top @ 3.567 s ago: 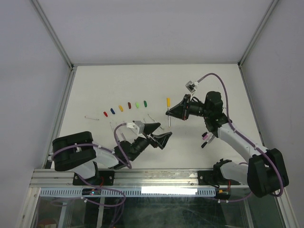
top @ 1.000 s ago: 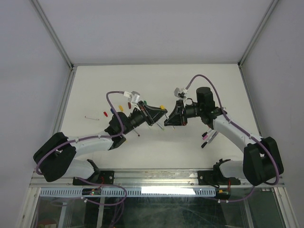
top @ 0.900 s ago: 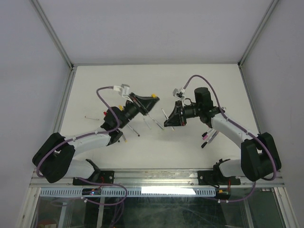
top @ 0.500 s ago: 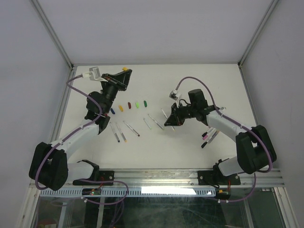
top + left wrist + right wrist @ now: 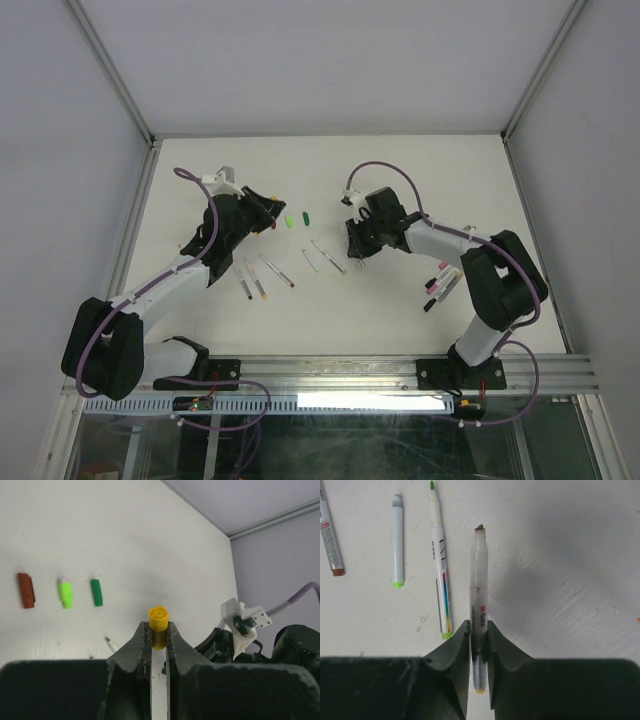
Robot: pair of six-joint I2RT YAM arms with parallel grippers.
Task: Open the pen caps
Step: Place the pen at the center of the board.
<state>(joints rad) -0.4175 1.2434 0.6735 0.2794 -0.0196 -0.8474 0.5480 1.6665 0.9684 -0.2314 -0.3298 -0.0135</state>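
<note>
My left gripper (image 5: 158, 630) is shut on a yellow pen cap (image 5: 158, 621) and holds it well above the table. It is near the row of loose pen caps: maroon (image 5: 26, 590), light green (image 5: 65, 592) and green (image 5: 96, 592). In the top view the left gripper (image 5: 266, 218) sits at that row, beside the two green caps (image 5: 288, 220). My right gripper (image 5: 479, 632) is low at the table, its jaws close against both sides of an uncapped white pen barrel (image 5: 479, 575). The barrel lies in line with the other pens. In the top view the right gripper (image 5: 353, 246) is at the right end of the pen row.
Uncapped pens lie side by side: one green-tipped (image 5: 440, 565), one with a light green end (image 5: 397, 540), one with a brown end (image 5: 331, 535). More pens (image 5: 263, 275) lie mid-table. A few capped pens (image 5: 437, 285) lie at the right, near the right arm.
The left arm swung from the back left corner down to the cap row, still holding the yellow cap. The right gripper lowered the barrel onto the table beside the other pens.
</note>
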